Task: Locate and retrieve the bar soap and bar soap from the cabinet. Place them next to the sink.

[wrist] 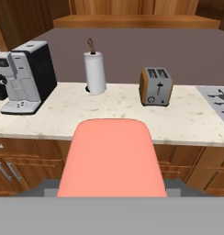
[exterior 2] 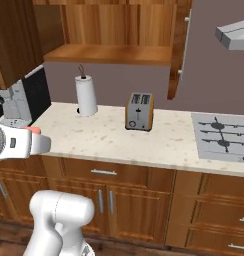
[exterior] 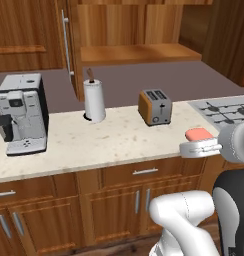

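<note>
The white arm's two-finger gripper (exterior: 196, 145) is pinching a flat salmon-pink bar soap (wrist: 112, 158) between its fingers, holding it in the air in front of the speckled cream counter (exterior: 109, 137). On that counter are standing a silver-and-black coffee machine (exterior: 21, 114), a white paper-towel roll (exterior: 94, 101) and a wood-sided toaster (exterior: 155, 106). The reddish-brown wall cabinet (exterior 2: 114, 30) is hanging open above.

Even, soft rendered light, no glare, faint shadow under the paper towel roll (exterior: 94, 101) on the pale bench (exterior: 104, 140), slightly soft low-resolution edges, no lens distortion
</note>
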{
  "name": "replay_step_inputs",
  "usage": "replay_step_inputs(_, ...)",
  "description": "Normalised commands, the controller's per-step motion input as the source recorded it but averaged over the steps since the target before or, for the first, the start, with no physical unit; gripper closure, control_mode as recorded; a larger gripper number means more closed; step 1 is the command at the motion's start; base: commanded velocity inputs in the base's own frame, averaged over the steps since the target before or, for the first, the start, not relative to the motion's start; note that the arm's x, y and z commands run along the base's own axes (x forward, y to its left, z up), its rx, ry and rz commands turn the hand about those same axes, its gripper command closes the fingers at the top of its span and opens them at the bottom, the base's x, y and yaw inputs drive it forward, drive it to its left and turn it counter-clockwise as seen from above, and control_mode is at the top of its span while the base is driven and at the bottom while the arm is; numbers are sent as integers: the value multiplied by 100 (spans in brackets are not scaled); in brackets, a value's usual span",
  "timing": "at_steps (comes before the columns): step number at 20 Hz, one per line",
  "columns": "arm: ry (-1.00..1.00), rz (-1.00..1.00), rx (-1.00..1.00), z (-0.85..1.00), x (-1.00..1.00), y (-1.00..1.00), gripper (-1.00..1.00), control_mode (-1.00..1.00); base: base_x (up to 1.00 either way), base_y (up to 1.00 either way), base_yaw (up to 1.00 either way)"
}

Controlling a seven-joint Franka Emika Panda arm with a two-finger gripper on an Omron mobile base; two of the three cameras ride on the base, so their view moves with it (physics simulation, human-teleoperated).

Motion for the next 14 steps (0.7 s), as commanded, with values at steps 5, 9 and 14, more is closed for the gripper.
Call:
replay_step_inputs(5, 0, 0, 0, 0, 0, 0, 100, 100, -16, 0, 0)
replay_step_inputs(9, 0, 0, 0, 0, 0, 0, 100, 100, 0, 0, 0)
replay_step_inputs(14, 0, 0, 0, 0, 0, 0, 100, 100, -5, 0, -29)
